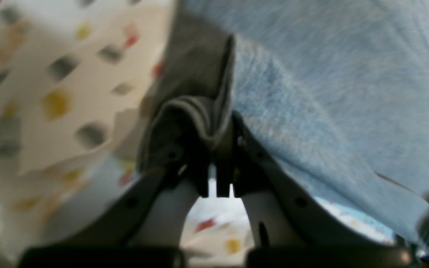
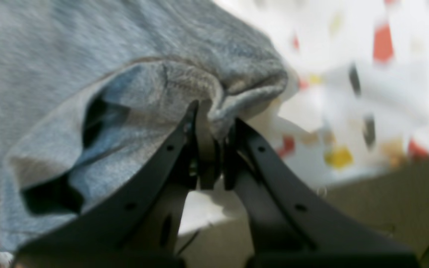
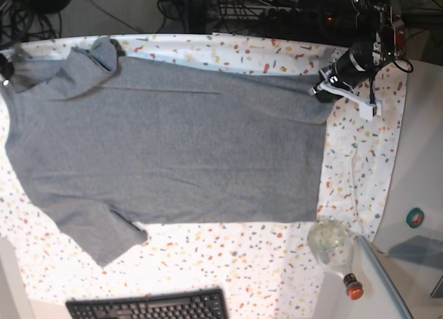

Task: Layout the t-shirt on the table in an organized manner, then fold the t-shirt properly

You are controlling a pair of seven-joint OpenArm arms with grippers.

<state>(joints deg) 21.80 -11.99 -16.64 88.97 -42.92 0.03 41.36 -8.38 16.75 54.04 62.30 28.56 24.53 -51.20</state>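
The grey t-shirt (image 3: 173, 146) lies spread across the flecked table (image 3: 360, 160), one sleeve at the front left, its upper left part bunched. My left gripper (image 3: 324, 85) is at the shirt's far right corner. The left wrist view shows this left gripper (image 1: 218, 137) shut on a fold of the t-shirt (image 1: 330, 93) above the table (image 1: 69, 93). My right gripper (image 2: 210, 126) is shut on a hemmed edge of the t-shirt (image 2: 50, 56), with the table (image 2: 348, 93) behind it. In the base view only a dark bit of it shows at the far left edge.
A clear bottle (image 3: 339, 253) with a red cap lies at the table's front right corner. A black keyboard (image 3: 149, 306) sits at the front edge. A green tape roll (image 3: 415, 217) rests on the grey surface to the right. Cables and equipment crowd the back.
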